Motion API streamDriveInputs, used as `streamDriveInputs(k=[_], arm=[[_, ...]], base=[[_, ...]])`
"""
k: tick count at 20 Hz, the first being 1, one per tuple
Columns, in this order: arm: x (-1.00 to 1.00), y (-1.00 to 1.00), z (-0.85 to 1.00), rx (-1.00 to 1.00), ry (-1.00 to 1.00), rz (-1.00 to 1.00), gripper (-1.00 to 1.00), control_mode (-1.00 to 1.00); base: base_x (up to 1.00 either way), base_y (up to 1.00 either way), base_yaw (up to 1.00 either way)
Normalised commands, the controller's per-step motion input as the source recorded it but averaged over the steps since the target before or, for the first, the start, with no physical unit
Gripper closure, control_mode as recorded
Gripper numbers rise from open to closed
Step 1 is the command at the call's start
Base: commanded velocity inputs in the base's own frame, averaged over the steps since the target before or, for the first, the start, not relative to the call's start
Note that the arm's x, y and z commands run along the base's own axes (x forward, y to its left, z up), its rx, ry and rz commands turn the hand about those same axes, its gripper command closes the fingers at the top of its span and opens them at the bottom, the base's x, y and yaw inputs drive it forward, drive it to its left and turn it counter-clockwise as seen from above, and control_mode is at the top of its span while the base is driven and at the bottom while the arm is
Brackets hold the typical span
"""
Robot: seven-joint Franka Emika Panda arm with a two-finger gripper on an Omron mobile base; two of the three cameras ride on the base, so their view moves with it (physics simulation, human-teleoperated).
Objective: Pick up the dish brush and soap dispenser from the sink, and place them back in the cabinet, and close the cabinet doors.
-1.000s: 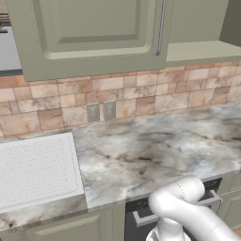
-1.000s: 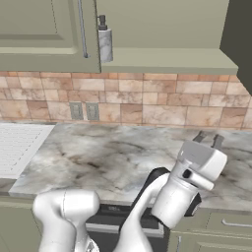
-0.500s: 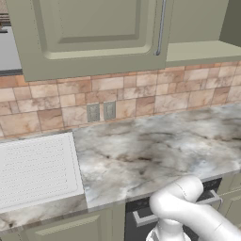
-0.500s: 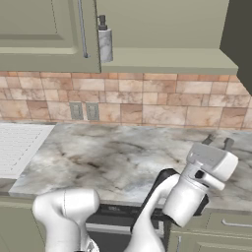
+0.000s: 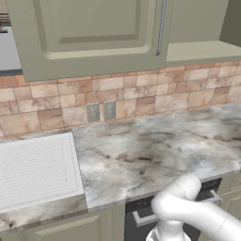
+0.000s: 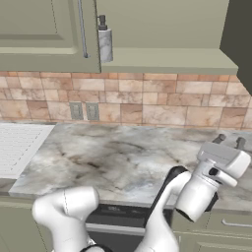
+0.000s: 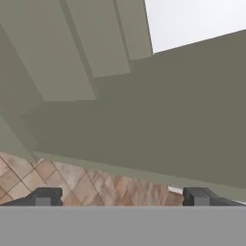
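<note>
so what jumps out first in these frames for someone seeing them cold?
The white arm's tool sits low at the right over the marble counter, its fingers apart and holding nothing. Above it, the soap dispenser already stands on the open cabinet's shelf, just right of the door with its long silver handle. At the left edge lies the sink's ribbed white drainboard.
</note>
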Motion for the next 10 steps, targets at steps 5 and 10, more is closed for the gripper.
streamDriveInputs(k=[5, 10], arm=[[0.34, -0.34, -0.18, 0.0, -0.06, 0.0, -1.0, -1.0], [0.38, -0.29, -0.26, 0.0, -0.06, 0.0, -1.0, -1.0]], base=[[0.0, 0.0, 0.0], [0.0, 0.0, 0.0]])
